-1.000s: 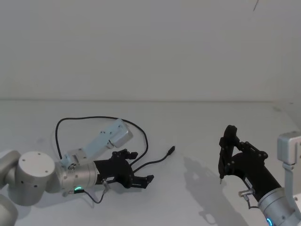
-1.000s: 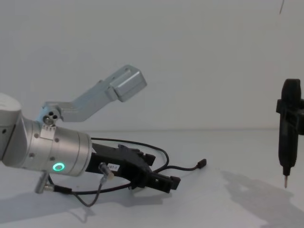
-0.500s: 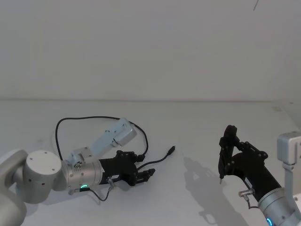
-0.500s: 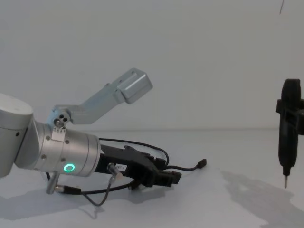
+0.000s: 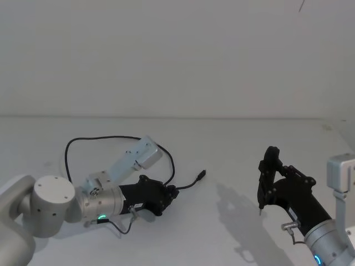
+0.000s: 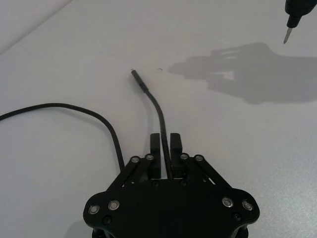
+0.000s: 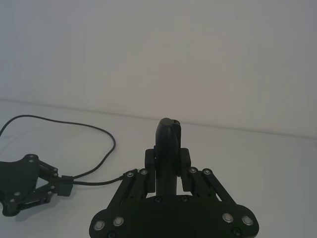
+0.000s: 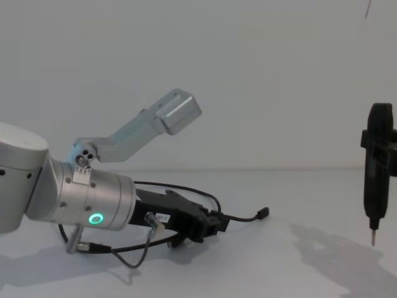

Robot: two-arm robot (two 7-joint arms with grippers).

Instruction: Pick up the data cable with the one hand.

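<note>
The data cable (image 5: pixel 114 138) is a thin black line looping over the white table behind my left arm, its free plug (image 5: pixel 203 175) lying to the right. My left gripper (image 5: pixel 169 192), black behind a silver cylinder with a green ring, sits low on the table and is shut on the cable a short way behind that plug. In the left wrist view the cable (image 6: pixel 157 106) runs out from between the closed fingers (image 6: pixel 175 146). From the chest the gripper (image 8: pixel 217 222) pinches the cable with the plug (image 8: pixel 263 213) beyond it. My right gripper (image 5: pixel 273 176) stays at the right.
My right gripper (image 7: pixel 168 158) is shut on a slim upright black tool (image 8: pixel 378 167) with a pointed metal tip, held above the table. A short dark wire with a silver plug (image 8: pixel 147 221) hangs off my left wrist. A grey camera bracket (image 8: pixel 155 121) rises above the left arm.
My left gripper's fingers were spread a second ago; they have since come together on the cable, and the gripper has shifted slightly toward the plug. The right arm has not moved.
</note>
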